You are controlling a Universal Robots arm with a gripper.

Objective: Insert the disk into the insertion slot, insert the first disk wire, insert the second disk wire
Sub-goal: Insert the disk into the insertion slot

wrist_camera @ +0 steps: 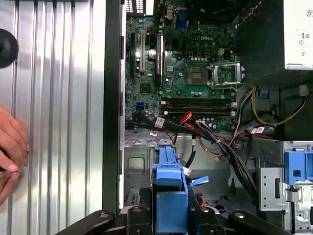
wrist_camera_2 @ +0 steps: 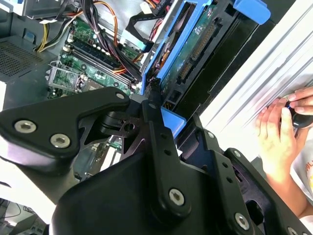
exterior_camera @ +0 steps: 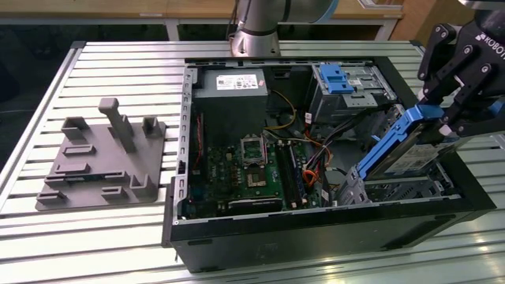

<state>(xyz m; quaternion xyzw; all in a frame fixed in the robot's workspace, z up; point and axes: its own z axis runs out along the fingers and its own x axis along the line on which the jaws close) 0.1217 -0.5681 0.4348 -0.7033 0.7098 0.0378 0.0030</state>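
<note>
While pincer point(exterior_camera: 446, 116) pinches disk point(exterior_camera: 413, 155) by blue rail point(exterior_camera: 391, 142), disk hangs tilted, lower end near slot point(exterior_camera: 410, 190), seemingly to slide in.

The disk point(exterior_camera: 412, 155), silver with a blue carrier rail, stands steeply tilted (top end pinched in my claw point(exterior_camera: 442, 115)), lower end down at the insertion slot point(exterior_camera: 410, 190), a low perforated silver cage.
</note>
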